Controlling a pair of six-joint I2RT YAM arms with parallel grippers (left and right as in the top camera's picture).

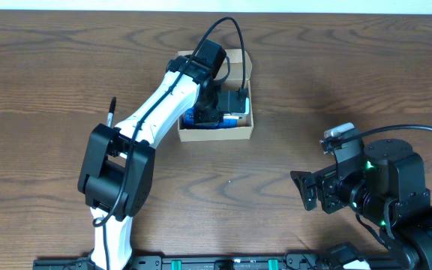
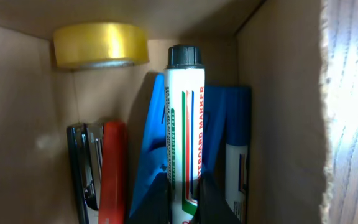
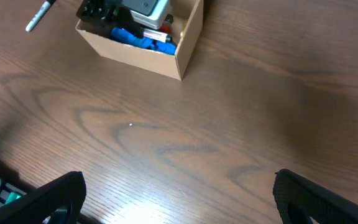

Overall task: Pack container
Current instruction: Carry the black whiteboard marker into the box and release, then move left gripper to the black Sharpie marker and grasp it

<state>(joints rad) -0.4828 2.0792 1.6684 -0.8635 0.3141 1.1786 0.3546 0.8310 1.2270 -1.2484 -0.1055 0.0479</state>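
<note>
1. Box. The box (image 1: 217, 133) stands near the far edge of the table (image 1: 336, 82), about midway along that edge. Its top is open. In the right wrist view it sits at the upper left (image 3: 143, 56), with blue items showing above its wall.

2. Left gripper. My left gripper (image 1: 220, 105) is down inside the box. In the left wrist view, the gripper (image 2: 185, 200) is closed on a marker (image 2: 185, 124). One dark finger (image 2: 156, 205) presses each side of the lower barrel. The marker has a white barrel with green and red stripes and a black cap, and the cap points at the box's end wall.

3. Contents seen from the left wrist.
- Tape (image 2: 101, 45): a yellow roll against the end wall, left of the marker cap.
- Stapler (image 2: 98, 177): red and chrome, lying along the left wall.
- Blue piece (image 2: 149, 146): flat plastic directly behind the marker. I cannot tell what it is.
- Blue-capped tube (image 2: 236, 155): against the right wall, just beside the marker.

4. Right gripper. My right gripper (image 1: 308, 191) is near the front right corner of the table, well apart from the box. In the right wrist view, the gripper (image 3: 179, 186) is spread wide, with bare wood between the fingers (image 3: 48, 199). It holds nothing.

5. Table. A pen (image 1: 112, 111) lies on the wood left of the box, close by my left arm.
</note>
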